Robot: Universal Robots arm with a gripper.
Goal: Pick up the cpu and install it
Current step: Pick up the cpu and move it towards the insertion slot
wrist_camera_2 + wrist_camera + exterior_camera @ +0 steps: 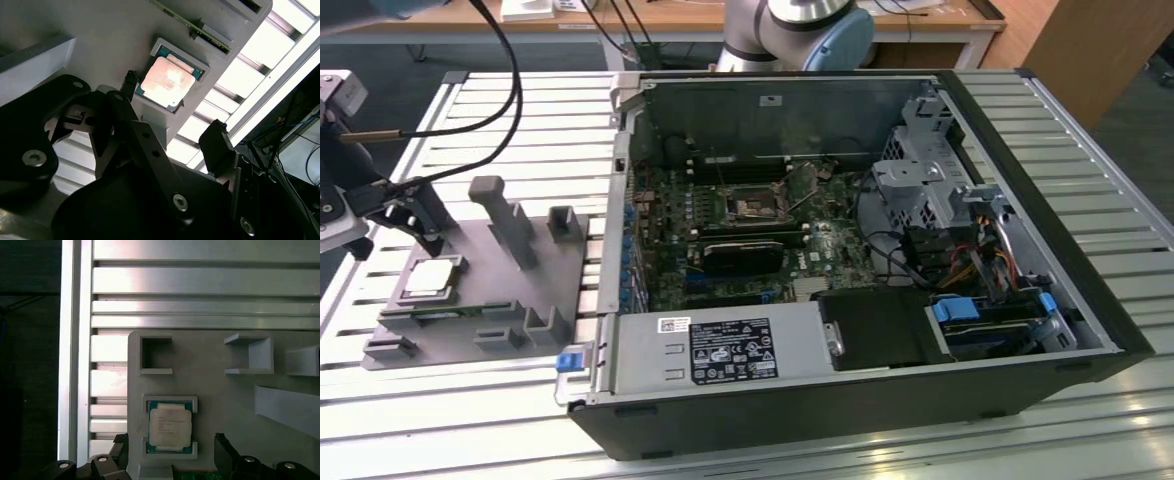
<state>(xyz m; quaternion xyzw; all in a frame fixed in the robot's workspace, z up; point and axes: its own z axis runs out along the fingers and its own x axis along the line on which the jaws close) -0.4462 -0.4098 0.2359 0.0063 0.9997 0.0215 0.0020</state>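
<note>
The cpu [431, 278] is a small silvery square chip lying flat in a framed pocket of the grey fixture [480, 300], at the exterior view's left. My gripper [424, 222] hangs just above the fixture, a little behind the chip. In both wrist views the cpu [167, 82] [170, 427] lies ahead of the gripper [172, 112] [171, 446]. The black fingers [217, 142] stand wide apart, one on each side of the pocket, holding nothing. The dark motherboard socket [754, 207] sits inside the open computer case [854, 400].
Upright grey posts [500, 215] rise from the fixture close to the gripper. Black cables [507, 90] run over the slatted metal table [454, 420] behind it. The case wall [616, 230] stands between the fixture and the motherboard.
</note>
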